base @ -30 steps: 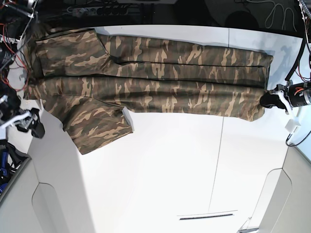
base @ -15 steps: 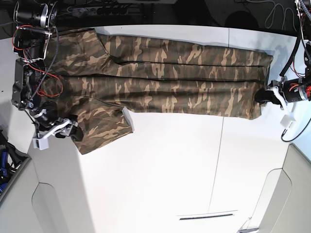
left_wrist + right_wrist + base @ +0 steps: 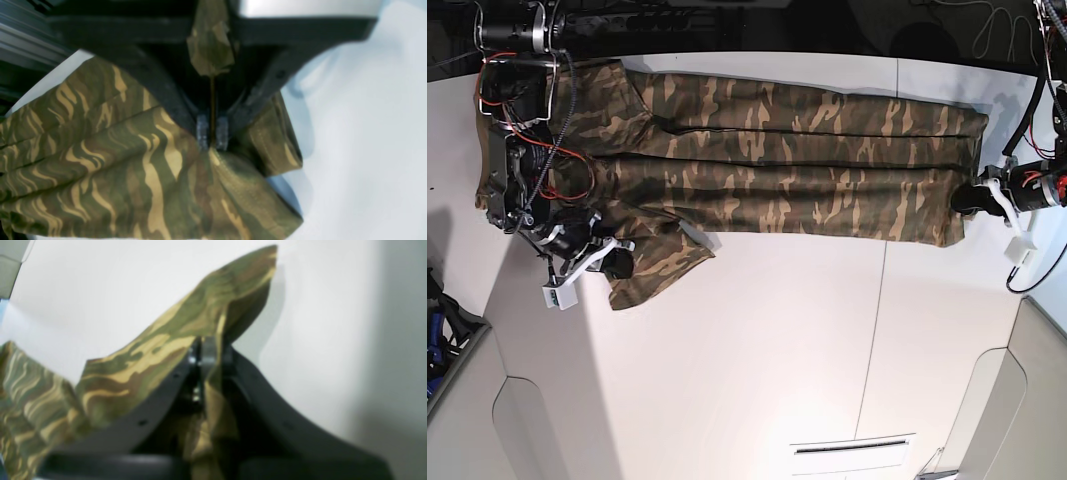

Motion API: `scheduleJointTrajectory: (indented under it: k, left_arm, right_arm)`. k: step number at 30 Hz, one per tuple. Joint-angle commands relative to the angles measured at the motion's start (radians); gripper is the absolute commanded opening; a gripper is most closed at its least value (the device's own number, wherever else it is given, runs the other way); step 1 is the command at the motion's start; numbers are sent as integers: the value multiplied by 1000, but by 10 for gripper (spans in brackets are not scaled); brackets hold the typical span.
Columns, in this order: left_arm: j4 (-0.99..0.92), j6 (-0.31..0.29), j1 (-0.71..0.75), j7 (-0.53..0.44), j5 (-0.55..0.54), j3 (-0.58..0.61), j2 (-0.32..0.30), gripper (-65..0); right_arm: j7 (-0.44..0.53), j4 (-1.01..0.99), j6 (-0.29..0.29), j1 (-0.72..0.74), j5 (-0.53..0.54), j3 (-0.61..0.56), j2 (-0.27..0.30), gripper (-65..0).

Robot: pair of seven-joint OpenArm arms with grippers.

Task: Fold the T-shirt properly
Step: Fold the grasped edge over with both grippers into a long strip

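The camouflage T-shirt [image 3: 807, 160] lies in lengthwise folds across the far part of the white table [image 3: 777, 350]. Its hem is at the right and its sleeves at the left. My right gripper [image 3: 617, 262] is at the near sleeve on the left. In the right wrist view the right gripper [image 3: 208, 351] is shut on a fold of the sleeve cloth [image 3: 150, 363], whose tip sticks up past the fingertips. My left gripper [image 3: 970, 198] is at the near hem corner on the right. In the left wrist view the left gripper [image 3: 212, 133] is shut on the hem cloth [image 3: 133, 166].
Grey side panels stand at the near left [image 3: 537, 400] and near right [image 3: 1027, 400]. A thin seam [image 3: 872, 340] runs across the table, with a dark slot [image 3: 852, 446] near the front. Cables and dark gear [image 3: 987, 30] lie behind the far edge.
My right arm has swung in from the left over the shirt and closed on the near sleeve, pulling it slightly rightward. My left gripper has stayed on the hem corner.
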Motion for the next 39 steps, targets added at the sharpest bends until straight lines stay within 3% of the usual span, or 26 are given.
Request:
scheduleJointTrajectory:
  k: [1,6,12,19,28,37,38,39]
  left_arm:
    - [12,-9,-16,-15,-19,-10,-26,-650]
    - [35,-9,-15,-13,-19,-12,-39,-650]
    - [137,-9,49,-2,-19,-31,-87,-650]
    - [297,-9,152,13,2,-31,-123,-650]
    - [364,-9,214,1,103,-31,-122,-650]
    - [364,-9,219,20,103,-31,-114,-650]
    - [364,-9,219,19,104,-31,-114,-650]
    - [364,-9,219,16,101,-31,-113,-627]
  right_arm:
    - [-25,41,4,19,17,10,7,-650]
    - [-218,220,4,-3,72,70,8,-650]
    - [-326,531,27,-150,156,207,8,-650]
    - [-344,735,31,-333,256,325,49,-650]
    - [-355,819,35,-557,420,488,66,-650]
    - [-354,816,31,-698,351,510,37,-650]
    - [-355,816,31,-698,345,510,29,-597]
    - [-354,816,31,-698,342,510,26,-463]
